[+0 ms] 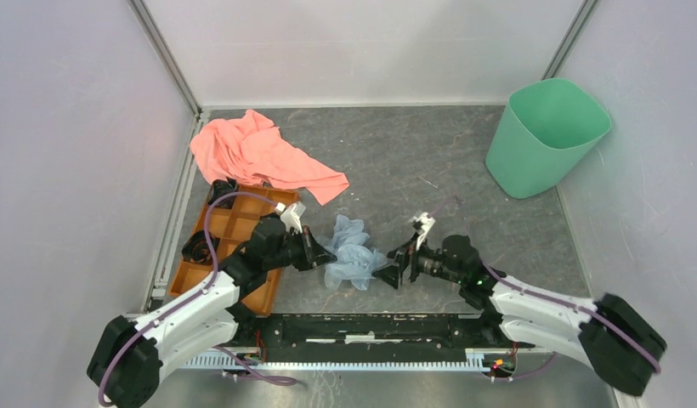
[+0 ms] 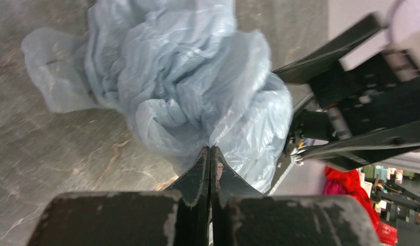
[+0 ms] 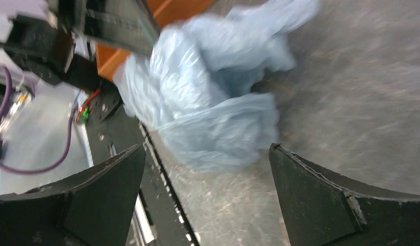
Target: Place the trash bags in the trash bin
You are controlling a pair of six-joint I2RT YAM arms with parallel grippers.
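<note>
From above, the orange tray (image 1: 235, 228) sits at 8 o'clock on the table (image 1: 413, 161), with the salmon cloth (image 1: 260, 153) draped over its far end toward 10 o'clock. My left gripper (image 1: 315, 252) is clenched against the 9 o'clock side of the trash bag (image 1: 352, 255), which lies crumpled near the middle. Only my left wrist view shows the tips meeting at a fold of film; whether any is pinched I cannot tell. My right gripper (image 1: 394, 265) stands spread wide at the bag's 3 o'clock side, grasping nothing; its wrist view shows the bag ahead of the gap, touching neither finger. The trash bin (image 1: 545, 140) stands upright at 2 o'clock, well apart, visible only from above
</note>
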